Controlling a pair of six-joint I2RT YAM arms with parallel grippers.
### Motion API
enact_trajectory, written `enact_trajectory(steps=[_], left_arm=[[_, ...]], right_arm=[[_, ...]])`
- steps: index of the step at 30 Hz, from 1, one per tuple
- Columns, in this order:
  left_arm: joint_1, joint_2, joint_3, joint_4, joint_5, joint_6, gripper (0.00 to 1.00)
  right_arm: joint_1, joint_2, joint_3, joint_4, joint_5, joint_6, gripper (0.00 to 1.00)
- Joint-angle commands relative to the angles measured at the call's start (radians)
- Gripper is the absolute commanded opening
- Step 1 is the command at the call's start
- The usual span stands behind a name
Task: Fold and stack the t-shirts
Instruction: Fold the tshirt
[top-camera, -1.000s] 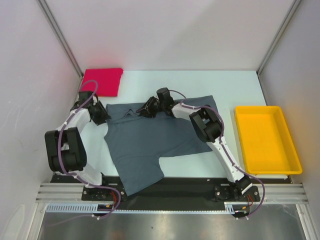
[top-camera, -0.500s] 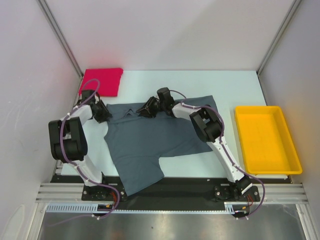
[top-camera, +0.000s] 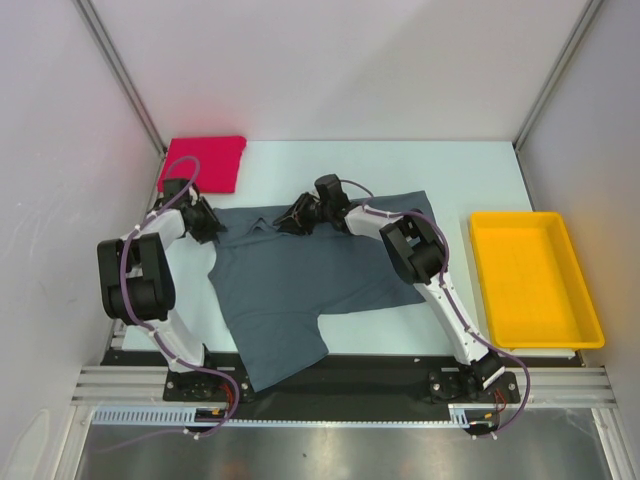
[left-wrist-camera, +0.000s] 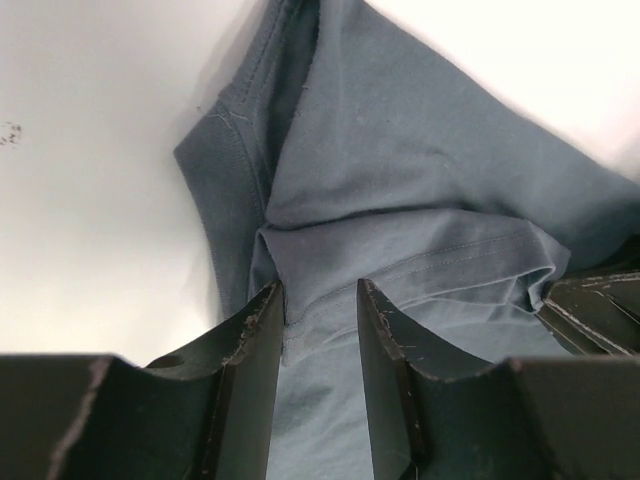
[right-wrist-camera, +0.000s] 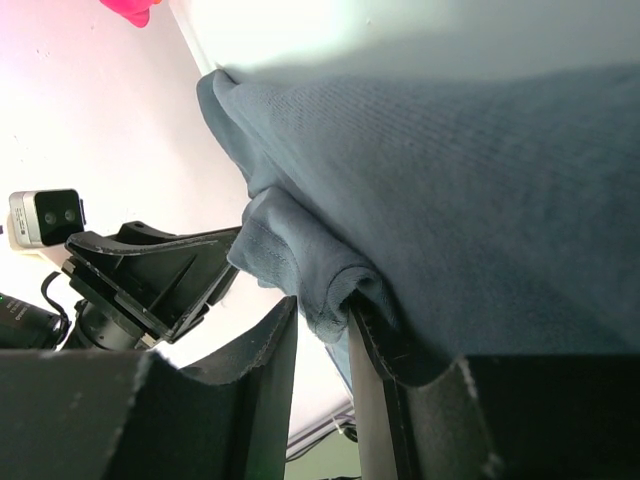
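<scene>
The slate-grey t-shirt lies spread on the table, one sleeve hanging over the near edge. My left gripper is at its left shoulder. In the left wrist view the left gripper is closing on a hemmed fold of the grey t-shirt, and creases run to its fingertips. My right gripper is at the collar. In the right wrist view the right gripper is part open at a rolled edge of the grey t-shirt, which drapes over one finger. The pinkish-red t-shirt lies folded at the back left.
A yellow tray stands at the right of the table, with nothing in it. White walls close in the left, back and right. The right wrist view shows the left arm's black wrist close by, beyond the collar.
The left arm's elbow has swung back and away from the left wall, while its gripper stayed at the shoulder and its jaws narrowed slightly. The right arm and the shirt have not moved.
</scene>
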Motion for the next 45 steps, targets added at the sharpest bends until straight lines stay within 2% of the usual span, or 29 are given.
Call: enact_trajectory(steps=[1, 3, 5, 7, 8, 9, 11, 14, 15, 16, 19, 33, 37, 45], left_arm=[[0.008, 0.004, 0.011, 0.026, 0.048, -0.020, 0.40], [0.008, 0.019, 0.029, 0.001, 0.050, -0.012, 0.37], [0.008, 0.024, 0.037, -0.005, 0.046, 0.000, 0.30], [0.008, 0.019, 0.041, -0.011, 0.040, 0.005, 0.23], [0.008, 0.018, 0.043, -0.017, 0.039, 0.007, 0.19], [0.008, 0.015, 0.049, -0.028, 0.039, 0.007, 0.09], [0.008, -0.002, 0.050, -0.037, 0.031, 0.002, 0.00], [0.008, -0.027, 0.047, -0.059, 0.020, 0.000, 0.00], [0.008, -0.045, 0.047, -0.072, 0.010, 0.000, 0.00], [0.008, -0.054, 0.044, -0.077, 0.011, 0.002, 0.00], [0.008, -0.094, 0.031, -0.100, 0.010, 0.000, 0.00], [0.008, -0.306, -0.127, -0.192, -0.044, 0.014, 0.00], [0.008, -0.362, -0.189, -0.197, -0.036, 0.002, 0.00], [0.008, -0.415, -0.291, -0.209, -0.038, -0.009, 0.00]], right_arm=[[-0.003, 0.010, 0.040, 0.009, -0.013, 0.009, 0.32], [-0.003, 0.010, 0.041, 0.009, -0.015, 0.009, 0.32], [-0.003, 0.011, 0.049, 0.009, -0.016, 0.013, 0.31], [-0.005, 0.011, 0.055, 0.004, -0.022, 0.006, 0.24], [-0.005, 0.011, 0.061, -0.001, -0.024, 0.001, 0.24], [-0.006, 0.010, 0.064, -0.010, -0.028, -0.005, 0.23], [-0.008, 0.001, 0.064, -0.033, -0.035, -0.028, 0.21], [-0.014, -0.012, 0.086, -0.103, -0.053, -0.095, 0.15], [-0.017, -0.016, 0.098, -0.173, -0.061, -0.122, 0.14], [-0.020, -0.021, 0.100, -0.207, -0.058, -0.148, 0.08], [-0.032, -0.058, 0.083, -0.290, -0.050, -0.231, 0.00], [-0.037, -0.207, -0.035, -0.418, -0.100, -0.456, 0.00], [-0.029, -0.230, -0.081, -0.476, -0.124, -0.482, 0.00], [-0.011, -0.300, -0.236, -0.419, -0.151, -0.456, 0.00]])
